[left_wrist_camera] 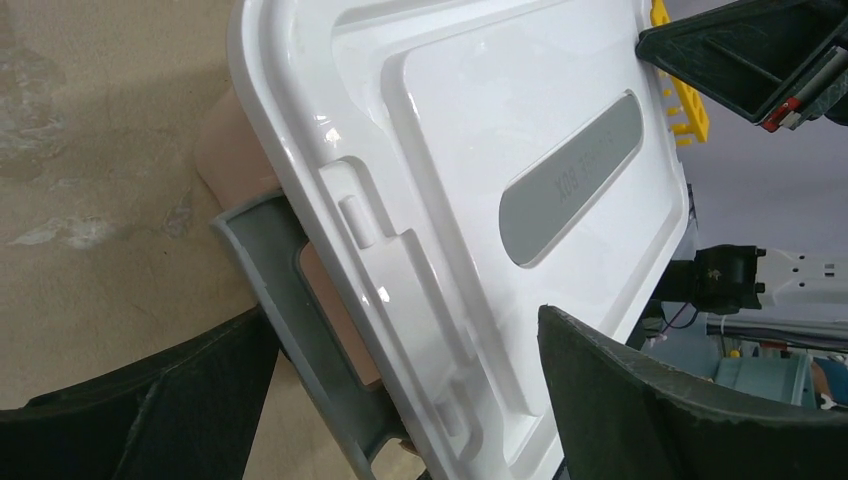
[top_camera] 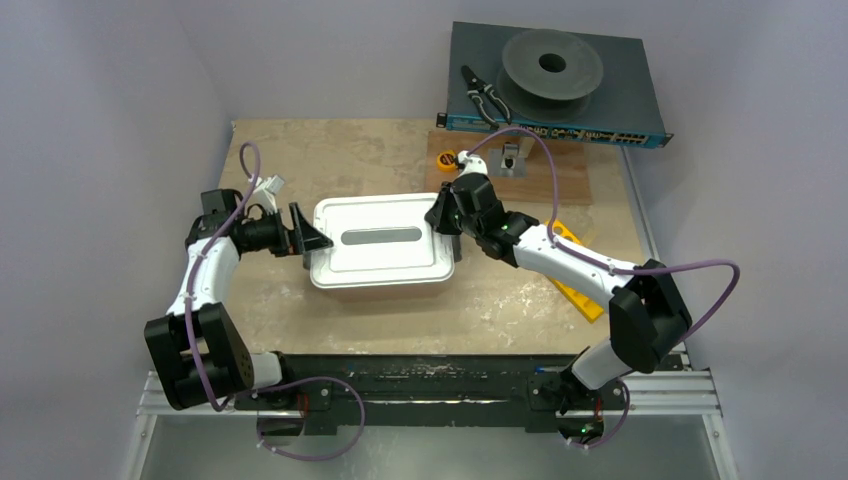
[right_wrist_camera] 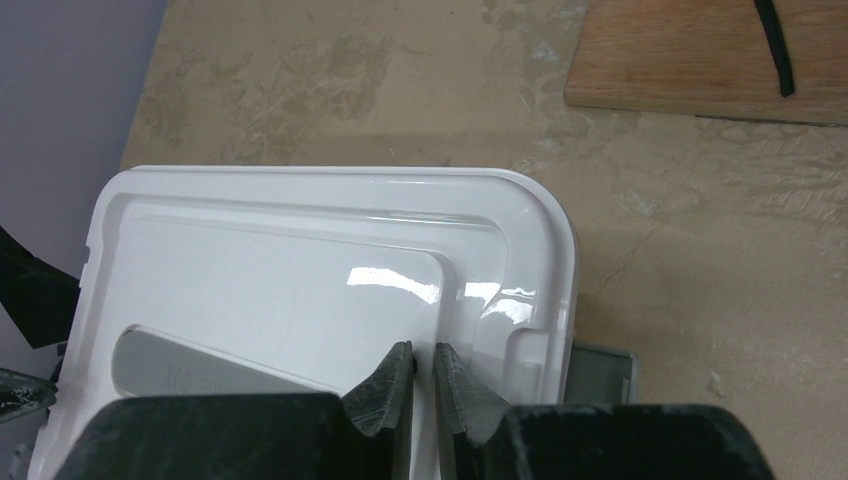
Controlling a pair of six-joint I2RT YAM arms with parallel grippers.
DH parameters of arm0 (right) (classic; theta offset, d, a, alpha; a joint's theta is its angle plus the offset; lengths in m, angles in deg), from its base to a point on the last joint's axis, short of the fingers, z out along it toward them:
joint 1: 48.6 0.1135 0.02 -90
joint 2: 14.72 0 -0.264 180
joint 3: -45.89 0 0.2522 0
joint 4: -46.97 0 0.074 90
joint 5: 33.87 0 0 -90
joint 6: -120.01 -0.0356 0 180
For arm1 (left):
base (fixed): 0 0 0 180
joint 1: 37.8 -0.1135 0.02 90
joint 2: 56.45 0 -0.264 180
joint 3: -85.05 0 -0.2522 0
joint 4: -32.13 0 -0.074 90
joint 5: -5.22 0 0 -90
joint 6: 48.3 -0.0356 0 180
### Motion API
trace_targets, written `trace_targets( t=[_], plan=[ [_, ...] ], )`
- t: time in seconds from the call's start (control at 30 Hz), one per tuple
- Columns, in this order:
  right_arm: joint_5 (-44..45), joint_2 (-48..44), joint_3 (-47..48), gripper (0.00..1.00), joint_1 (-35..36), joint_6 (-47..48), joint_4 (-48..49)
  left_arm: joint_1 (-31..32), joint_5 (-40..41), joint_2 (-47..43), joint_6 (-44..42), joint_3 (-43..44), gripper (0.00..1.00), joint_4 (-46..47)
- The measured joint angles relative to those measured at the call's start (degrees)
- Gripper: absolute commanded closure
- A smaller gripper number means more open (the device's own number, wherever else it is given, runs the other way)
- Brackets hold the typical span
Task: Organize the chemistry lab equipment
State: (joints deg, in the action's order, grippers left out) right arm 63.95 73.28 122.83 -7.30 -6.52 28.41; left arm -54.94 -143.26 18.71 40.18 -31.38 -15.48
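A white lidded box (top_camera: 350,262) sits mid-surface between 2 robot arms. At the box's left end, the jaws of the left arm (top_camera: 205,275) stand wide open, 1 on either side of the grey latch (left_wrist_camera: 270,290), holding nothing. At the box's right end, the jaws of the right arm (top_camera: 560,255) hang over the lid's edge, drawn almost together with only a thin slit between them; nothing shows in that slit. The yellow holed rack (top_camera: 588,300) lies flat on the surface just right of the box, partly under the right arm. Behind the box to the right are a small yellow tape measure (top_camera: 448,158) and a wooden board (top_camera: 570,175).
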Motion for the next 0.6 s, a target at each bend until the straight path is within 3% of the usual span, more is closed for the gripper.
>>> trace_targets(
  t=[0.2, 0.6],
  plan=[
    [0.1, -0.3, -0.8, 0.93, 0.0, -0.3, 1.0, 0.0, 1.2, -1.4, -0.7, 0.2, 0.29, -0.5],
    [0.1, -0.3, -1.0, 0.94, -0.2, -0.4, 1.5, 1.9, 4.9, -2.8, -1.1, 0.4, 0.37, -0.3]
  ],
)
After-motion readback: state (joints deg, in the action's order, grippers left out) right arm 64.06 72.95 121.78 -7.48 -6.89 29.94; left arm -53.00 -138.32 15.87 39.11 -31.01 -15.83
